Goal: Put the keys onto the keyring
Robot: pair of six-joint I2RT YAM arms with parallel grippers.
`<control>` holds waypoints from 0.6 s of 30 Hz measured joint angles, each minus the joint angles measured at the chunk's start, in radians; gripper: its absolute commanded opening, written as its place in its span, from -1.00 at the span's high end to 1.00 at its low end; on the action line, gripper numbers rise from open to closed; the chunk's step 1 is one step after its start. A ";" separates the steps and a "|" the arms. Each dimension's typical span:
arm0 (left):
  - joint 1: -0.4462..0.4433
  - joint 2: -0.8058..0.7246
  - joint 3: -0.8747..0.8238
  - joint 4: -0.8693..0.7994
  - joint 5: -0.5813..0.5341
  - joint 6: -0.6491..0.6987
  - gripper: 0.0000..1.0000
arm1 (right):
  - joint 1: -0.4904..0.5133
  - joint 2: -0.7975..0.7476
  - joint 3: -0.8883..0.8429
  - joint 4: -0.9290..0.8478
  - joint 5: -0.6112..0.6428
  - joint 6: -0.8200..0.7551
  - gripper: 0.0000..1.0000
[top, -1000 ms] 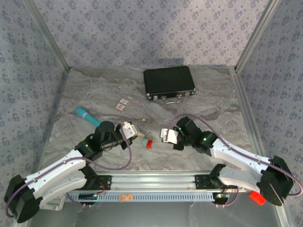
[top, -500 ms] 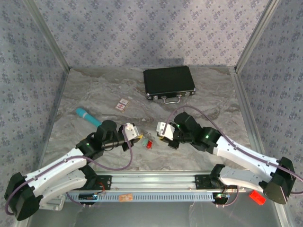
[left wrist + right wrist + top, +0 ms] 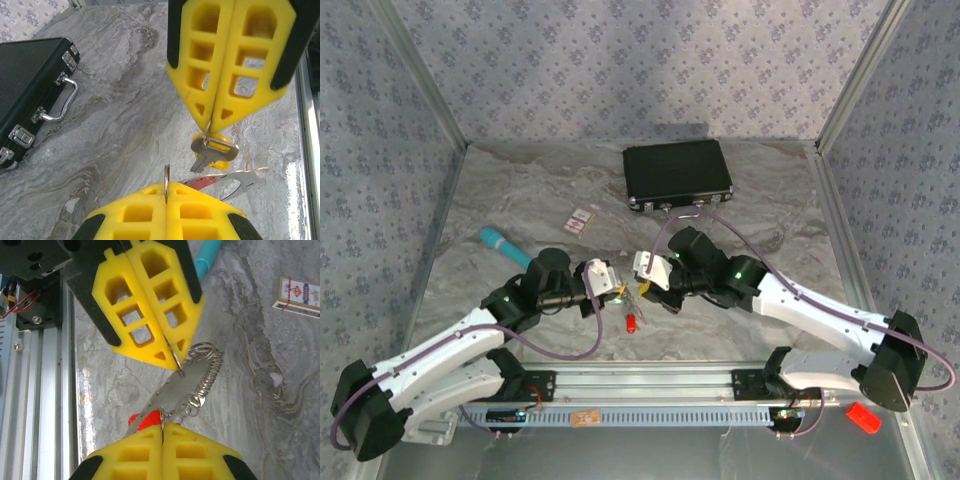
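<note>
Left gripper (image 3: 166, 186): you clamped it on the keyring (image 3: 166, 174).
Right gripper (image 3: 209, 124): you pinched a wire ring with a silver key and a yellow-headed key (image 3: 215, 150), 3 o'clock from the keyring.
Red tag (image 3: 632, 322): 6 o'clock from both grippers.

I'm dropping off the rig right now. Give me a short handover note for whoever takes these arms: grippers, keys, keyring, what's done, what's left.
Left gripper: jaws shut on the wire of the keyring, which carries its red tag.
Right gripper: jaws shut on a wire ring with a silver key and a yellow-headed key.
Position: the two grippers face each other tip to tip at mid-table.
Done: the keyring and the ring with the keys are each gripped.
Left: the keys do not look threaded onto the keyring yet, so work them onto its wire. I can't make out any keys beyond those two.
</note>
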 measured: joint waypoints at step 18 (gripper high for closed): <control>-0.021 0.003 0.010 -0.017 0.003 0.062 1.00 | 0.009 0.042 0.024 0.037 -0.014 0.025 1.00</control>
